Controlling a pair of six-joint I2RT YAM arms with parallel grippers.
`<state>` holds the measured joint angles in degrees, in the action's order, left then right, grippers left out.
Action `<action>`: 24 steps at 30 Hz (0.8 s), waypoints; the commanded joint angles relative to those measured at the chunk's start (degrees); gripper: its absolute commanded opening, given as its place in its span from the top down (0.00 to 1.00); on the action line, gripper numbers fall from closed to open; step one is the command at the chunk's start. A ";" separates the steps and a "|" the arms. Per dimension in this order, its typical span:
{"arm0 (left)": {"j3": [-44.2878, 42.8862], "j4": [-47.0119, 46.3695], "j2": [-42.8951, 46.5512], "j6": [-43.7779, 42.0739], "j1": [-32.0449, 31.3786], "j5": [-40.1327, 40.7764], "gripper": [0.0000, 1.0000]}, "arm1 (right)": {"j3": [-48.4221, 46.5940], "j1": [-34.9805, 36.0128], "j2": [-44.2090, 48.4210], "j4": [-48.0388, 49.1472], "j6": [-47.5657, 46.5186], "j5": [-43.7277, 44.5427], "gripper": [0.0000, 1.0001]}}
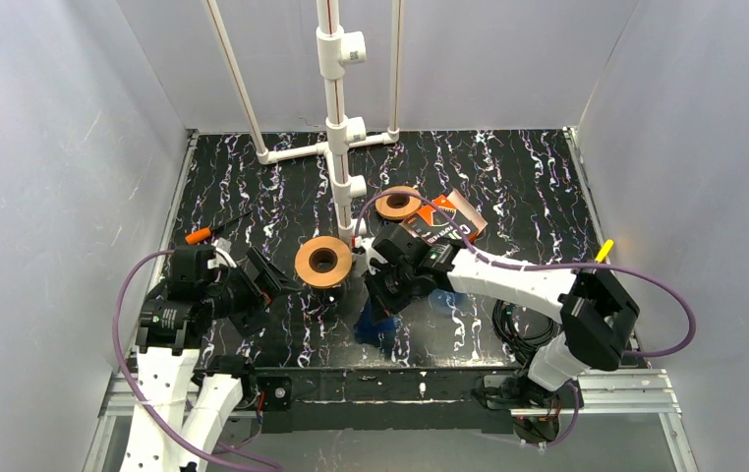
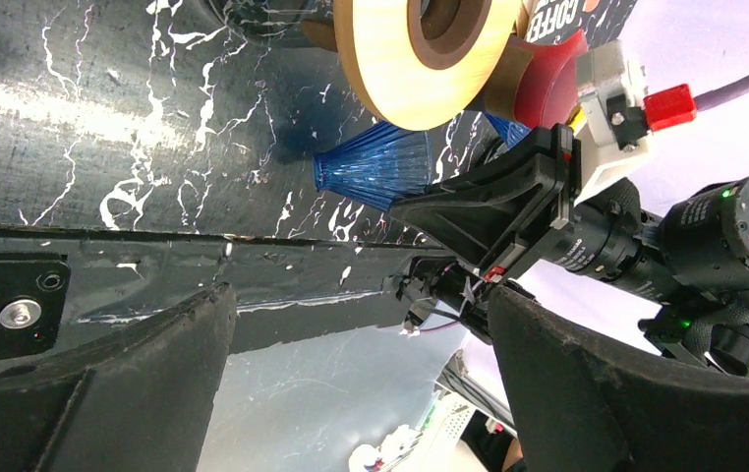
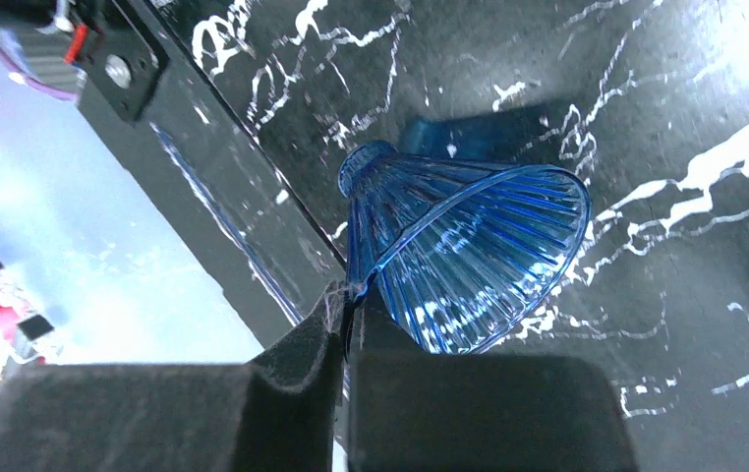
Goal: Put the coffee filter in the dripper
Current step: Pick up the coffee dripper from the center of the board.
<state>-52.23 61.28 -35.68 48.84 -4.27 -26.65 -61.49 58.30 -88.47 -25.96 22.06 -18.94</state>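
Lying tipped on its side, the blue ribbed translucent plastic dripper [image 3: 469, 251] sits at the near middle of the black white-veined surface [image 1: 508, 177], at about 6 o'clock from the white plastic pipe stand [image 1: 336, 98]. The right pincer [image 3: 346, 305] has its two dark fingers pressed together on the thin rim of the dripper's wide mouth, clamped on that edge. Whether the cone also rests on the surface I cannot tell.

A tan tape roll with a dark core [image 1: 323, 262] lies flat at 10 o'clock from the dripper, just beside the right pincer and between the two arms. A second tan tape roll [image 1: 399, 204] lies farther back at 12 o'clock, close against the orange-and-brown cardboard filter box [image 1: 446, 221], which sits at 1 o'clock behind the right wrist. An orange-handled tool [image 1: 203, 234] lies well apart at 10 o'clock, near the left wall. The left pincer [image 2: 351, 393] hangs at 9 o'clock from the dripper, its fingers spread wide apart, with the near tape roll behind its line to the cone.

In the right wrist view the dripper's long axis runs from the narrow neck at 11 o'clock to the flared mouth at 4 o'clock. In the left wrist view the neck points to 9 o'clock and the cone widens toward 3 o'clock, where the right arm stands. From above, the right wrist covers most of the cone.
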 commanded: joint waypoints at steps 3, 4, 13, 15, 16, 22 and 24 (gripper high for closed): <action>0.58 2.27 1.01 -0.43 -0.21 -1.45 0.02 | -6.97 5.54 1.21 -12.80 -5.03 9.13 0.99; 0.77 2.27 1.01 -0.39 -0.21 -1.39 0.02 | -7.92 6.66 0.97 -13.64 -5.54 10.62 0.99; 2.07 2.60 0.65 2.37 -0.21 -1.84 0.02 | -17.46 15.76 0.97 -22.01 -10.57 24.73 0.99; 2.29 2.72 0.25 2.74 -0.21 -2.23 0.02 | -19.21 17.48 0.90 -22.99 -12.08 26.82 0.99; 2.45 2.78 0.00 2.81 -0.21 -2.38 0.02 | -19.69 18.47 0.92 -23.00 -12.72 27.74 0.99; 2.66 3.02 -2.34 1.76 -0.22 -4.56 0.02 | -23.92 25.33 -0.11 -23.90 -16.97 34.37 0.99; 2.73 3.19 -3.05 1.09 -0.21 -5.36 0.02 | -28.13 26.55 -2.07 -26.20 -18.10 35.18 0.99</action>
<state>-50.04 62.98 -37.30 51.18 -4.27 -29.19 -81.91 82.11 -88.75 -49.36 8.03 10.79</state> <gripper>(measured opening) 0.982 0.056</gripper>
